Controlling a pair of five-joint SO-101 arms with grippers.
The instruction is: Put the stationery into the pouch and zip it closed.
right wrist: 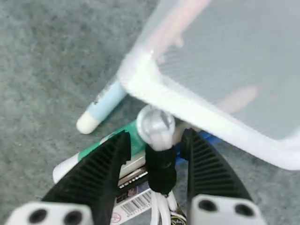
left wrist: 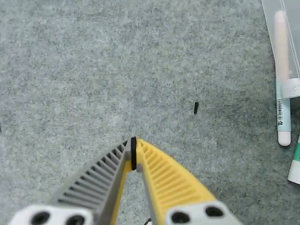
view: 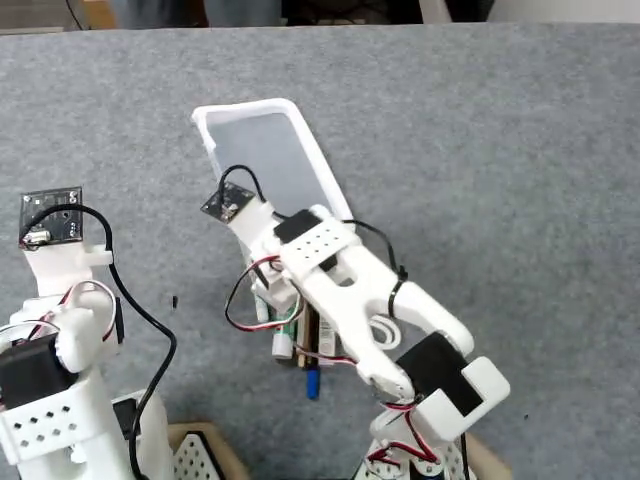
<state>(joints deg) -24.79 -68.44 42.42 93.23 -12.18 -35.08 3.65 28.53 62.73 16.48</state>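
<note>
Grey, felt-textured worktop [view: 520,150] carried every item we logged.

Item 1: pouch [view: 262,155], translucent with a white border, lying flat and slanted at the centre of the worktop. We took it as our reference.

Item 2: stationery [view: 287,342], a loose bundle on the worktop at the pouch's near end, outside the pouch and partly under its edge. In the right wrist view we made out a pale pen [right wrist: 101,110] with a light-blue band and a green-and-white marker [right wrist: 105,151]. A blue pen tip [view: 312,384] stuck out on the side farthest from the pouch.

Item 3: right arm [view: 345,285], stretched over the stationery to the pouch's near end. Its right claw [right wrist: 156,138] was released. The black fingers [right wrist: 101,166] stood parted on either side of the zipper pull [right wrist: 155,125], which hung at the pouch's border.

Item 4: left arm [view: 60,340], well apart from the pouch on its left. The left claw [left wrist: 133,152] was clenched on nothing, grey and yellow tips meeting above bare worktop.

Item 5: a small black speck [left wrist: 196,108], lying between the left claw and the pouch.
</note>
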